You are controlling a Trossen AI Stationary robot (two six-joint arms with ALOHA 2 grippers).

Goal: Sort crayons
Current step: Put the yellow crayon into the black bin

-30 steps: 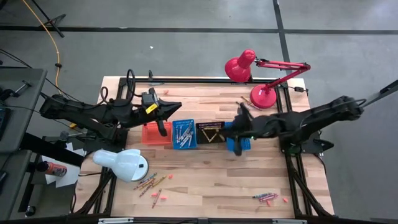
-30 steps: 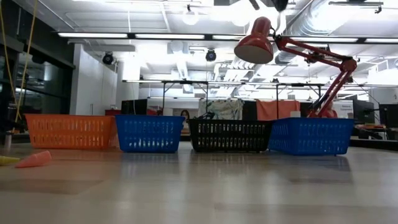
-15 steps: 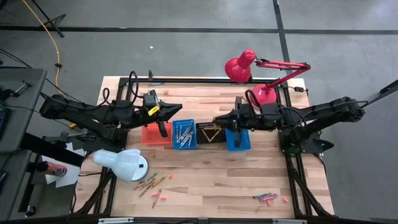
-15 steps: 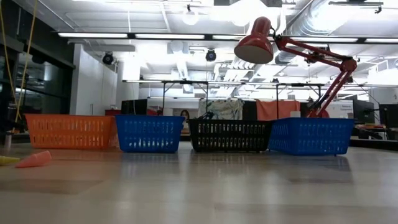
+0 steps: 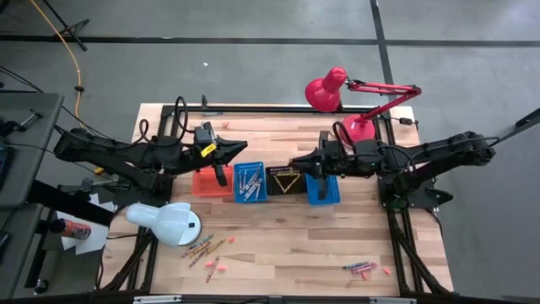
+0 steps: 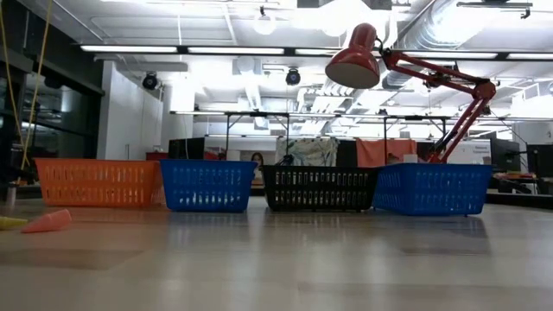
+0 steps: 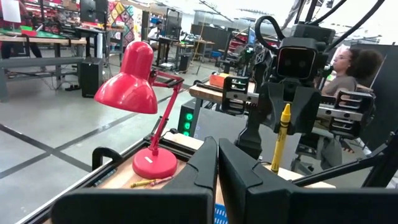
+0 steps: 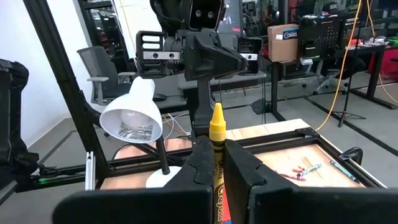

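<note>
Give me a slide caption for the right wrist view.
Right hand pinches a yellow crayon upright, facing the left arm.

the yellow crayon (image 8: 217, 163) bears the brand name Crayola in dark print on its wrapper, partly cut off but readable. a cardboard box (image 8: 282, 41) in the room behind carries a round printed mark that cannot be read.
</note>
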